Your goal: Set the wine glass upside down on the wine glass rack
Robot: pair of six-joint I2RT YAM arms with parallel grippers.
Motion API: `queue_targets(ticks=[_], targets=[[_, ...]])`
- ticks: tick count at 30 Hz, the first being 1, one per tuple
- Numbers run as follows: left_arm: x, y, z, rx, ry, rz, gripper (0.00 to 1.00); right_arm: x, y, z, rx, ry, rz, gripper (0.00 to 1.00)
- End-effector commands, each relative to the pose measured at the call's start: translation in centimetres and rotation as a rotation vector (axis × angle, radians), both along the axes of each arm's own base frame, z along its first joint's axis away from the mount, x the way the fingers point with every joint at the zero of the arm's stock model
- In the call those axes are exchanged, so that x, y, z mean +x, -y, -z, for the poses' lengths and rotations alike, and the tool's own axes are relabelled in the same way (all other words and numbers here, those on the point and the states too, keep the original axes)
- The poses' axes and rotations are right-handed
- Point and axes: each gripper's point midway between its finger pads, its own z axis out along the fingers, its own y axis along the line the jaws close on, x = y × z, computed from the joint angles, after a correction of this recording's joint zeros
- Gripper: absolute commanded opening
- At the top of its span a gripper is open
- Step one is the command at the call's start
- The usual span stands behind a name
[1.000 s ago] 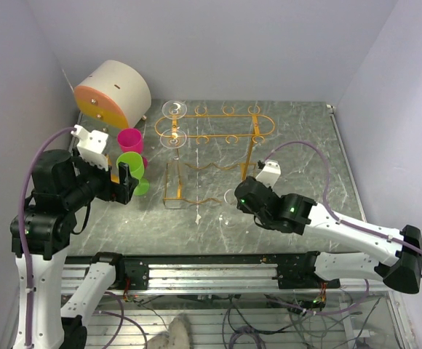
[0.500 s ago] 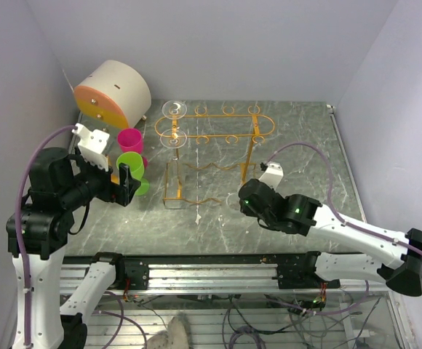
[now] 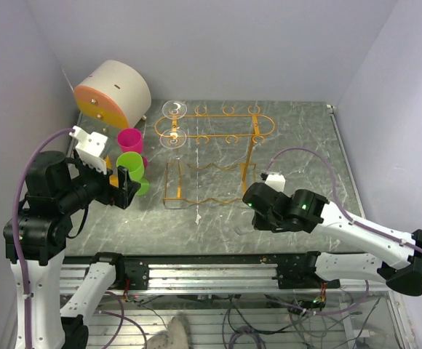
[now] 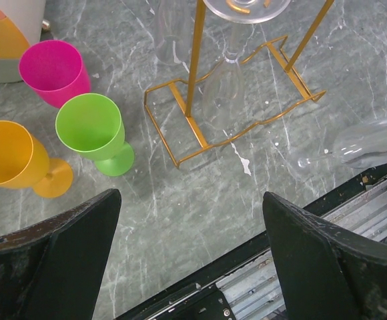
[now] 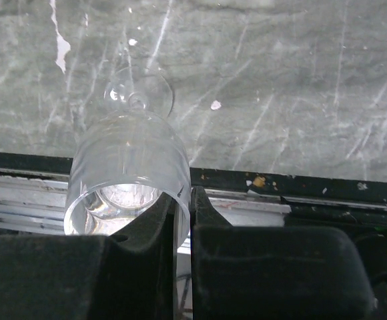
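Observation:
The gold wire wine glass rack (image 3: pixel 215 125) stands at the table's middle back, with two clear glasses (image 3: pixel 173 137) hanging upside down at its left end. It also shows in the left wrist view (image 4: pixel 195 80). My right gripper (image 3: pixel 255 206) is shut on the rim wall of a clear wine glass (image 5: pixel 128 163), one finger inside the bowl and one outside. The glass lies tilted over the table's front edge, foot pointing away, and also shows in the left wrist view (image 4: pixel 360 145). My left gripper (image 3: pixel 126 185) is open and empty, above the table to the left of the rack.
A pink cup (image 3: pixel 129 138), a green cup (image 3: pixel 132 164) and an orange cup (image 4: pixel 10 157) stand to the left of the rack. A beige drum with an orange face (image 3: pixel 113 91) sits at the back left. The black rail (image 5: pixel 300 183) runs along the front edge.
My right gripper has moved a little right and toward the front edge with the glass in it. My left gripper has barely moved.

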Motion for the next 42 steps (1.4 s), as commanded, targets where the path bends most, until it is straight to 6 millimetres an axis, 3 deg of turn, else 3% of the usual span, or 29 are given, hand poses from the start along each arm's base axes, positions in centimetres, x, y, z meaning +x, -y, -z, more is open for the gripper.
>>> queue_targets(ticks=[1, 8, 10, 17, 21, 25, 30, 35, 42], targets=[[-0.5, 0.1, -1.1, -0.024, 0.031, 0.0, 0.98, -0.5, 0.9, -0.9, -0.036, -0.015, -0.007, 0.02], [-0.7, 0.5, -1.4, -0.044, 0.029, 0.021, 0.98, -0.3, -0.2, -0.2, -0.027, -0.027, -0.034, 0.0], [-1.0, 0.8, -1.6, -0.054, 0.024, 0.042, 0.97, 0.1, 0.0, -1.3, -0.013, 0.004, -0.017, 0.0], [-4.3, 3.8, -5.0, -0.184, 0.02, 0.197, 0.98, 1.2, 0.0, -9.2, 0.285, 0.226, 0.001, 0.0], [-3.8, 4.2, -5.7, -0.345, -0.024, 0.103, 0.96, 1.2, 0.7, -11.8, 0.314, 0.283, -0.015, 0.0], [-3.1, 5.3, -6.3, -0.565, -0.124, 0.045, 0.94, 0.9, -0.3, -15.7, 0.428, 0.372, -0.112, 0.0], [-2.3, 7.2, -9.6, -0.827, -0.204, 0.094, 0.88, 0.9, -1.6, -21.8, 0.507, 0.529, -0.27, 0.0], [-2.0, 8.1, -13.5, -1.01, -0.317, 0.111, 0.9, 2.2, -2.8, -27.2, 0.534, 0.65, -0.298, 0.0], [-1.8, 8.0, -17.7, -1.066, -0.286, 0.134, 0.93, 5.0, -4.4, -31.7, 0.574, 0.86, -0.258, 0.0]])
